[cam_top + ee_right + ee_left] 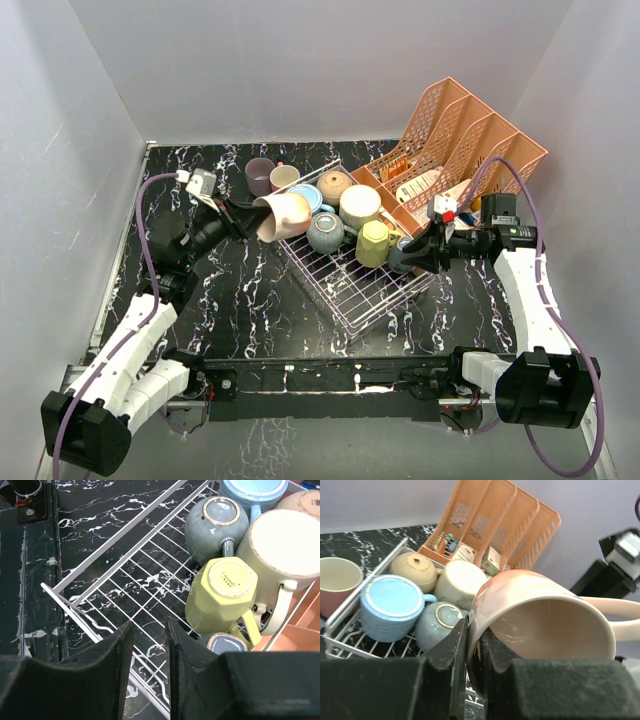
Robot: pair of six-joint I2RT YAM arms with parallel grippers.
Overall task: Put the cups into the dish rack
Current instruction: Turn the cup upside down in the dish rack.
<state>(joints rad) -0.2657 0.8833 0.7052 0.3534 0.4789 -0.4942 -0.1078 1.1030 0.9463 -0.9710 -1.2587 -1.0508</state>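
My left gripper is shut on the rim of a pink cup, held on its side at the dish rack's left edge. In the left wrist view one finger is inside the pink cup and one outside. Upside down in the rack are a light blue cup, a tan one, a cream one, a grey-blue one and a yellow one. My right gripper hangs over the rack's near right edge, open, nothing between its fingers. A small blue-grey cup sits beside its right finger.
A mauve cup and a pinkish cup with a cream inside stand on the black marbled table behind the rack. A salmon-pink lattice organiser with small items stands at the back right, touching the rack. Grey walls close in all sides.
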